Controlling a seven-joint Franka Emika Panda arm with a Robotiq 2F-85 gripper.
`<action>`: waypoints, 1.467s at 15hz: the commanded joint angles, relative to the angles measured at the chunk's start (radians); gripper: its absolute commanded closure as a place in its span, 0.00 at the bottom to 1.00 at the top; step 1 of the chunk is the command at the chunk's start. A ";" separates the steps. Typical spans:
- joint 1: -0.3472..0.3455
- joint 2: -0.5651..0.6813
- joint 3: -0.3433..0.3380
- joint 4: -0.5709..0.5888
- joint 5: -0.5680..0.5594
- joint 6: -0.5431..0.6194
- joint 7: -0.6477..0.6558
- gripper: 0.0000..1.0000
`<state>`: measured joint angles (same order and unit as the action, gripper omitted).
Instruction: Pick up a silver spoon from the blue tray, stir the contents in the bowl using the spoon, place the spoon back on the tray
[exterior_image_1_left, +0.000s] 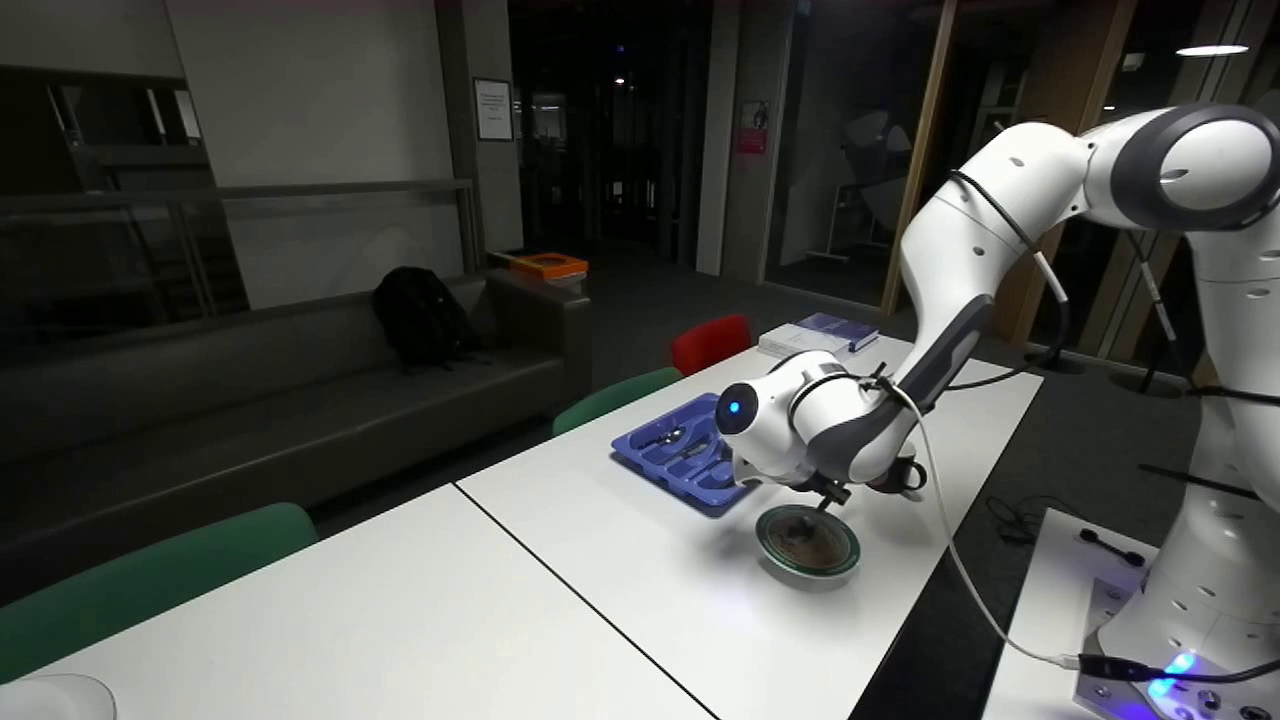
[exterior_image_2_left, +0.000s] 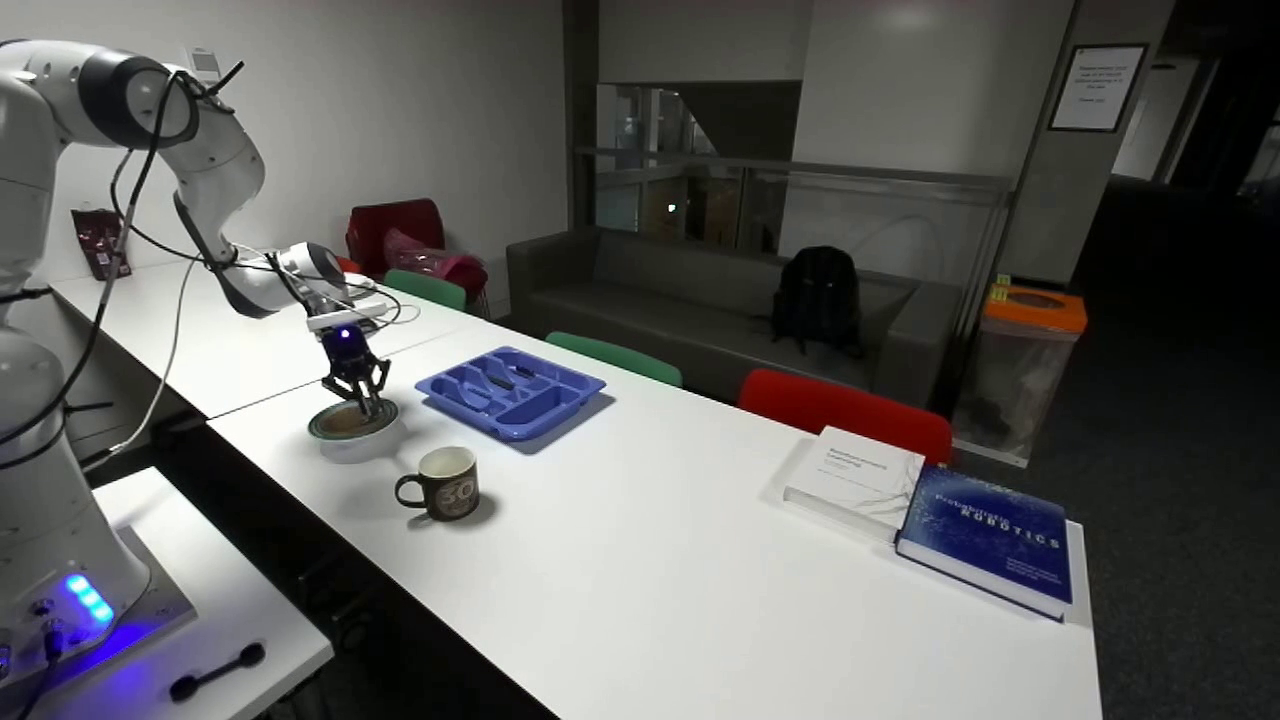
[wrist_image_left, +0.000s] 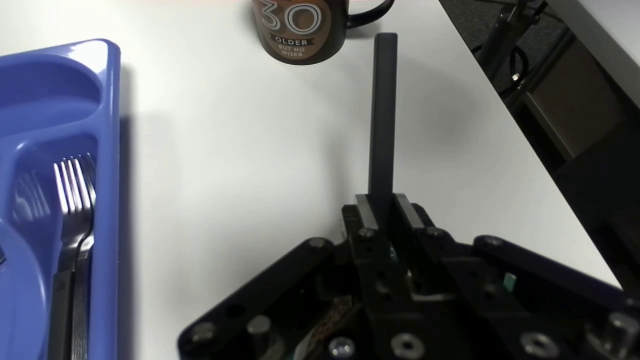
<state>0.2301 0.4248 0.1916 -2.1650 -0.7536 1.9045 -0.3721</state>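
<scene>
The blue tray (exterior_image_1_left: 655, 470) lies on the table in both exterior views (exterior_image_2_left: 520, 432). Its edge also shows at left in the wrist view (wrist_image_left: 109, 200), with black-handled forks in it. The bowl (exterior_image_1_left: 822, 577) (exterior_image_2_left: 362, 452), with a green rim, stands beside the tray. Its brownish contents (exterior_image_1_left: 818, 550) also show in an exterior view (exterior_image_2_left: 345, 421). My gripper (wrist_image_left: 385, 210) is over the bowl in both exterior views (exterior_image_2_left: 370, 388). It is shut on the dark flat handle of the spoon (wrist_image_left: 383, 110), which sticks out past the fingertips. The spoon's head is hidden in the wrist view.
A dark mug (exterior_image_2_left: 450, 490) stands near the bowl and also shows in the wrist view (wrist_image_left: 300, 30). A white book (exterior_image_2_left: 855, 478) and a blue book (exterior_image_2_left: 985, 535) lie at one table end. The table edge (wrist_image_left: 530, 140) runs close by.
</scene>
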 joint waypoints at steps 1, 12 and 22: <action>-0.003 0.021 0.007 0.032 0.000 -0.038 -0.012 0.97; 0.001 0.047 0.025 0.069 0.022 -0.033 -0.052 0.97; 0.005 0.007 0.064 0.012 0.093 -0.024 -0.069 0.97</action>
<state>0.2348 0.4630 0.2435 -2.1237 -0.6922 1.9026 -0.4324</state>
